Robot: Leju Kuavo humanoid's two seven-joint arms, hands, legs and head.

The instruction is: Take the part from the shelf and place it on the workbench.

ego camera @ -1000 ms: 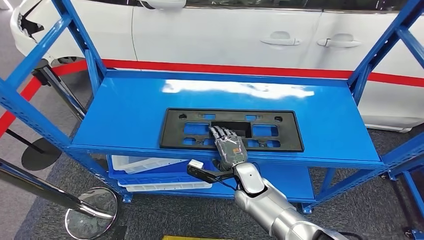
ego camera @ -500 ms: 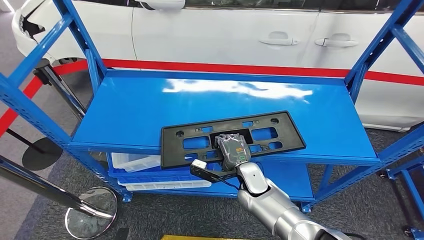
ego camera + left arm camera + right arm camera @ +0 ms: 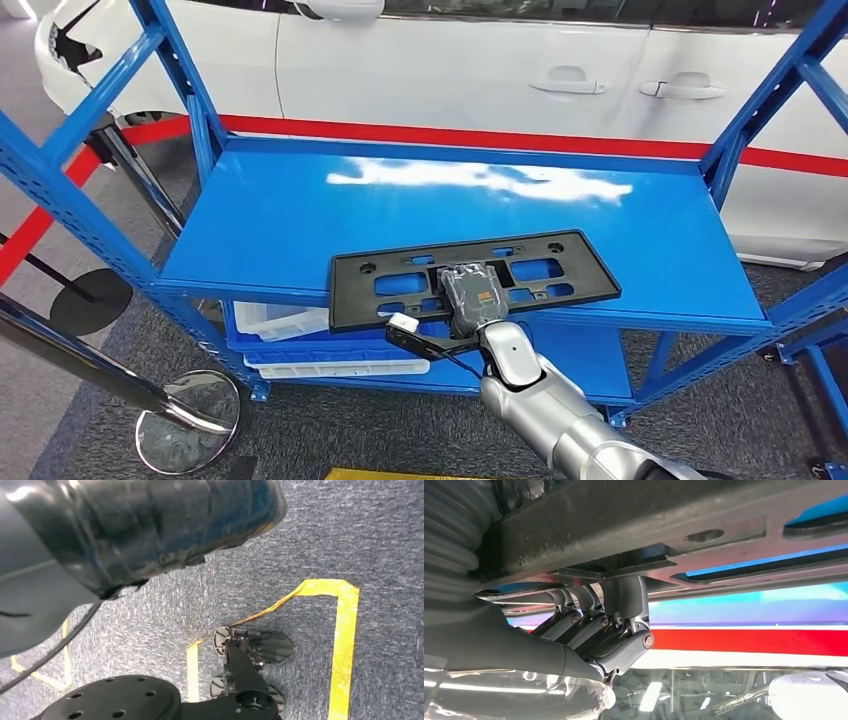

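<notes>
The right hand (image 3: 472, 298) grips the black plastic part (image 3: 560, 272) at the middle of its near edge, its fingers (image 3: 589, 625) hooked through an opening in the part. The part hangs tilted over the near edge of the blue shelf (image 3: 300, 220), its left end lower and jutting past the shelf front. White bins (image 3: 300, 335) sit on the lower level. A white car (image 3: 450, 70) stands behind the shelf. Whether the left hand's fingers are apart or curled cannot be told.

Car workshop: blue steel shelving (image 3: 300, 215) beside a white car (image 3: 480, 70)
</notes>
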